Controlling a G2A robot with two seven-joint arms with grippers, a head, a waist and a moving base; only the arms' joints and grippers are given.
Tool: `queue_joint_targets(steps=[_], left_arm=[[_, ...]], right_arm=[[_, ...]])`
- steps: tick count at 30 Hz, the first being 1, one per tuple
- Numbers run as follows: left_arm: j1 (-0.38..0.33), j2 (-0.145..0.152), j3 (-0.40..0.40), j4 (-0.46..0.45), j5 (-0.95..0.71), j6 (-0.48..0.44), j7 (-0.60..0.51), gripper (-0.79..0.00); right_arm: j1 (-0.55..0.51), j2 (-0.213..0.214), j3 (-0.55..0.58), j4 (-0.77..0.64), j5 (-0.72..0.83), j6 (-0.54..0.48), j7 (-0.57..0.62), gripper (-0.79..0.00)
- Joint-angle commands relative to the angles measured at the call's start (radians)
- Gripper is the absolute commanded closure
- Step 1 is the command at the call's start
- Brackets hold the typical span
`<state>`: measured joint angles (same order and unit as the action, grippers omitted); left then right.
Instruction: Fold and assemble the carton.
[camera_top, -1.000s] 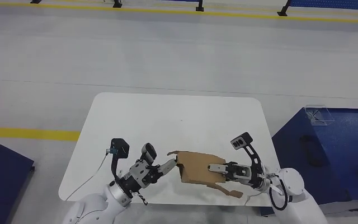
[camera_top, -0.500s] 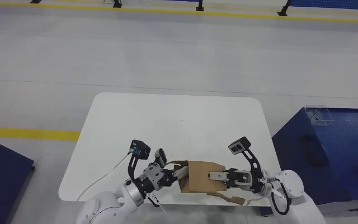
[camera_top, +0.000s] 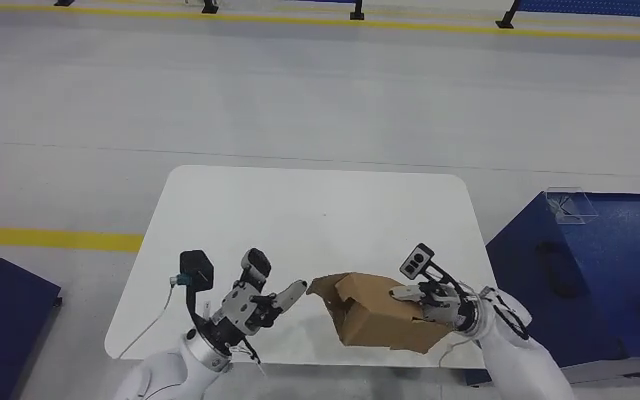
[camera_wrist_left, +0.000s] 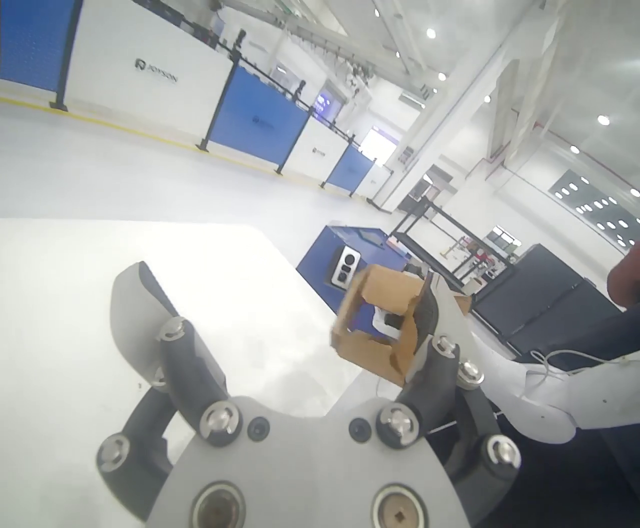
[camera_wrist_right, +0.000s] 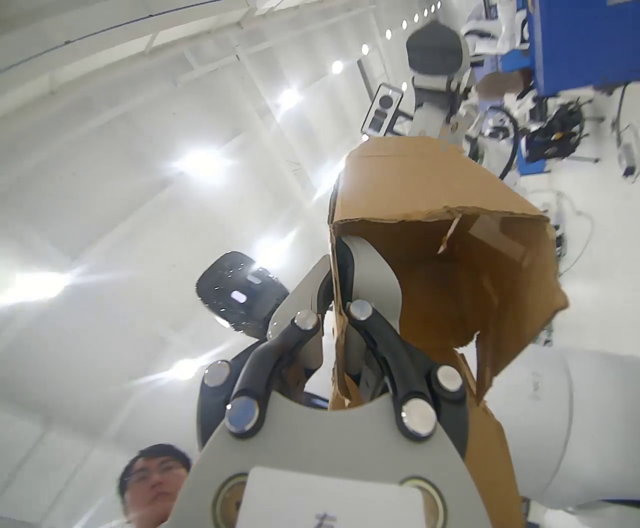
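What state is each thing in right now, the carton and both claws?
Carton: opened into a hollow sleeve, ends not yet closed, gripped by one wall.
Right claw: shut on the carton's wall, one finger inside, one outside.
Left claw: open, apart from the carton, holding nothing.

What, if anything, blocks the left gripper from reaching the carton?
Likely nothing, so yes. The open left gripper sits beside the carton, apart from it, with bare table between. The right gripper clamps the carton's far side, leaving the near end free.
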<state>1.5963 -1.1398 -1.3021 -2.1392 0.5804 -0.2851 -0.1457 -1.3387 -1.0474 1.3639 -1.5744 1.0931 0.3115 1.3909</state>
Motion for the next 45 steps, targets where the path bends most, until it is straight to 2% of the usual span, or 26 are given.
queue_joint_targets(steps=[1, 3, 7, 16, 33, 45], left_arm=[[-0.006, 0.002, -0.030, 0.019, -0.025, 0.012, -0.022, -0.785], [-0.022, 0.003, -0.041, 0.036, -0.034, 0.036, -0.074, -0.785], [-0.060, 0.006, -0.015, 0.045, -0.019, 0.020, -0.185, -0.785], [-0.091, 0.007, 0.043, 0.043, -0.070, -0.062, -0.298, -0.785], [-0.082, 0.009, 0.089, 0.020, -0.032, -0.083, -0.311, -0.785], [-0.147, 0.000, 0.174, 0.054, -0.010, -0.034, -0.349, -0.785]], right_arm=[[0.010, 0.001, -0.012, 0.012, 0.018, 0.068, 0.037, 0.000], [0.013, 0.002, -0.027, 0.011, 0.037, 0.078, 0.040, 0.000], [0.021, 0.011, -0.043, 0.008, 0.054, 0.087, 0.031, 0.000], [0.028, 0.019, -0.057, 0.018, 0.037, 0.079, 0.038, 0.000], [0.024, 0.019, -0.074, 0.005, 0.020, 0.067, 0.023, 0.000], [0.011, 0.021, -0.088, -0.026, -0.001, 0.068, 0.020, 0.000]])
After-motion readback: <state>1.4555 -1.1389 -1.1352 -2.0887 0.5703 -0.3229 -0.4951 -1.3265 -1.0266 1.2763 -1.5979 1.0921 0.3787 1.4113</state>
